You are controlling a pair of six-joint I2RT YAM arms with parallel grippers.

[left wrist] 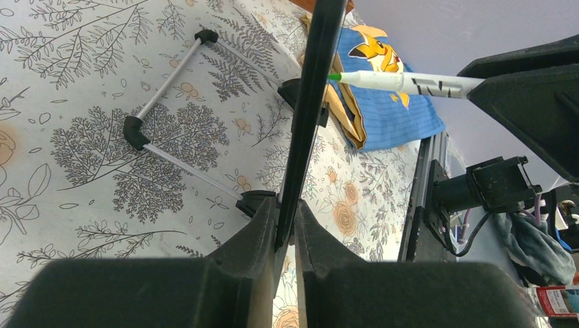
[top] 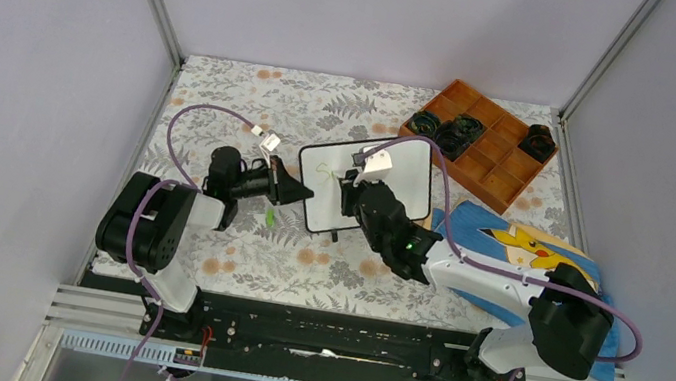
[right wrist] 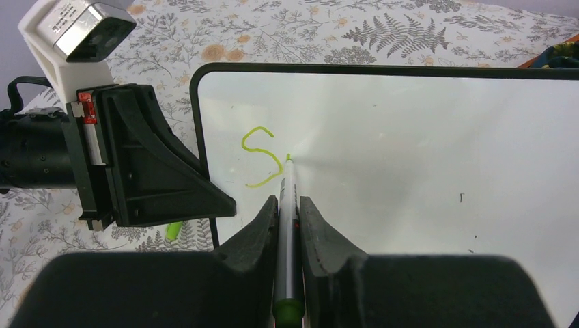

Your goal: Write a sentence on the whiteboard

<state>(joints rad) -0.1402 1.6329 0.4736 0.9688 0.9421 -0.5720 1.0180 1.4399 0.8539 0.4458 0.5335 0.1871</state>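
The right wrist and top external views show one green "S" [right wrist: 261, 157] on the black-framed white whiteboard [right wrist: 423, 157], edge pinched by the left gripper [left wrist: 287, 225], right gripper [right wrist: 288, 205] clamping one white green-tipped marker [right wrist: 289, 225].

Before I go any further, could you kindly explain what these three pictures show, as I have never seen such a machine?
Two robot arms sit at a table's near edge. One picture looks down from above; the other two come from cameras on each wrist. The left claw is shut on the edge of the whiteboard, holding it upright. The right claw is shut on a green marker, its tip at the board beside a green "S". Also there: a blue Pikachu cloth, a wooden tray and the marker's cap.
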